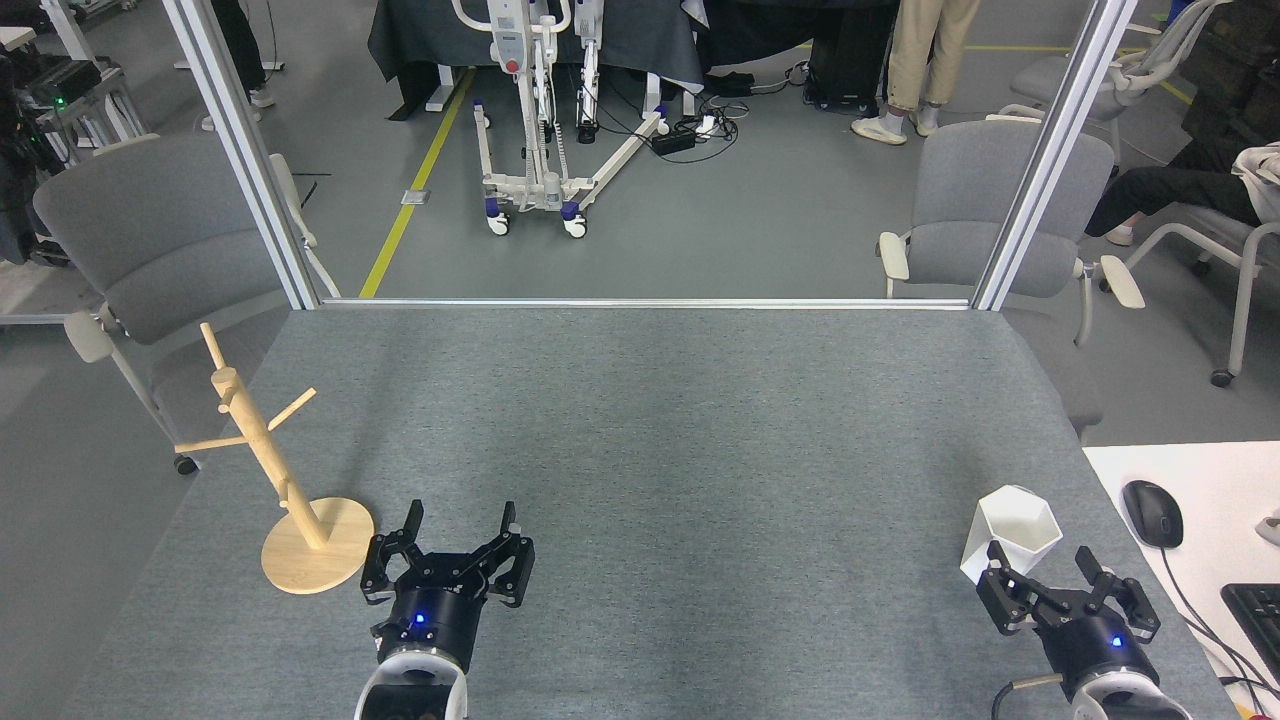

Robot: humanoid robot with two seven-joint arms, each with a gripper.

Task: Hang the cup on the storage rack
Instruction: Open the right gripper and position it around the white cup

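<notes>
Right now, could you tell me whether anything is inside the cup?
The cup stands upright, its mouth open toward the camera. The inner walls that show are bare white. The near wall hides the bottom, so something small there cannot be ruled out.

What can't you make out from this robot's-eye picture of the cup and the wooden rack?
Head view only:
- cup: its lower near side is hidden behind the right gripper; no handle or hole shows.
- storage rack: any pegs behind its post are hidden.
- keyboard: cut off by the right edge.
</notes>
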